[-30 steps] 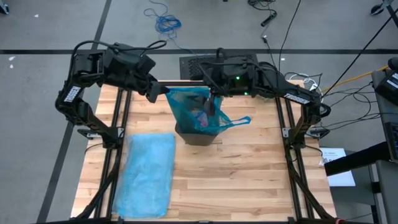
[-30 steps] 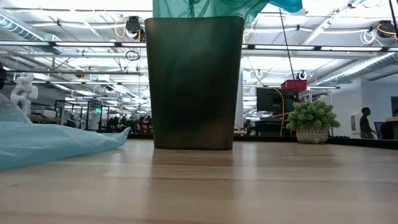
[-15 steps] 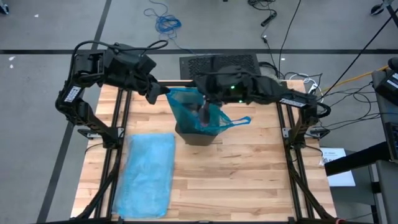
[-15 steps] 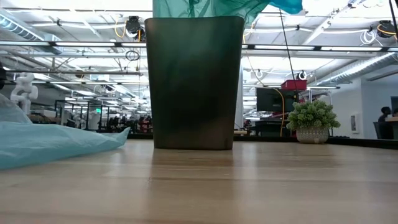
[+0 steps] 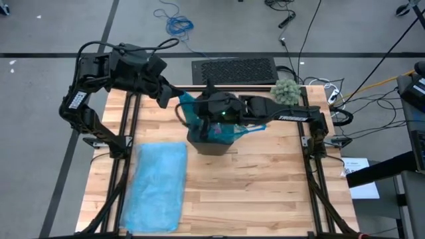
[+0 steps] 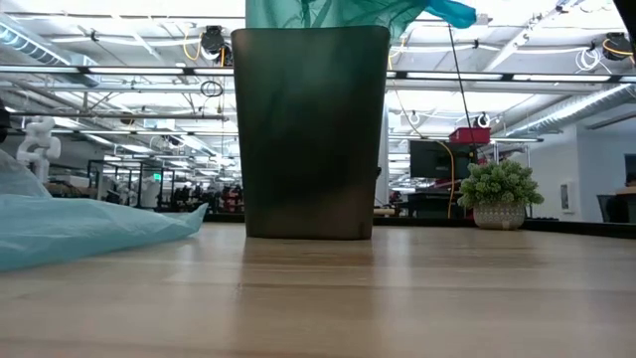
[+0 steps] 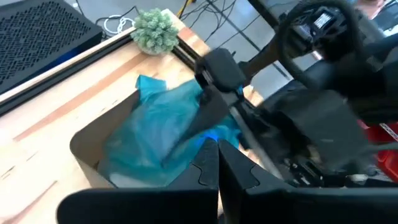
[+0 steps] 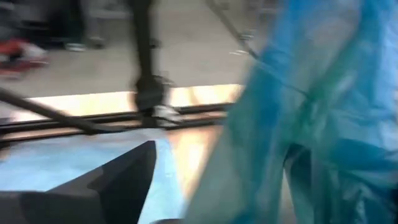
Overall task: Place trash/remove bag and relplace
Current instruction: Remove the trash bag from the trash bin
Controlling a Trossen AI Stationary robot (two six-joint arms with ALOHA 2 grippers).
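Seen from the high view, the dark bin stands near the table's far middle with a blue bag in it, the bag's rim drawn up above the bin. The left gripper sits at the bag's far-left edge, fingers closed on the plastic. The right gripper reaches across from the right and sits over the bag mouth — its body hides the fingers here. A loose tail of the bag hangs out on the right side. A second, flat blue bag lies on the table front-left. A potted grey-green plant stands at the far-right corner. No trash is visible; the bag's inside is hidden by the arm.

Low view: bin upright on the wood, teal bag bunched above its rim, the flat bag off to one side, a potted plant on the table's far edge behind.

Left wrist view: closed fingers clamp the bag at the bin rim; the right arm crowds in just beyond; the potted plant stands farther off.

Right wrist view: blurred — one dark finger set wide to the side, jaws spread, blue plastic right against the camera, nothing visibly held.
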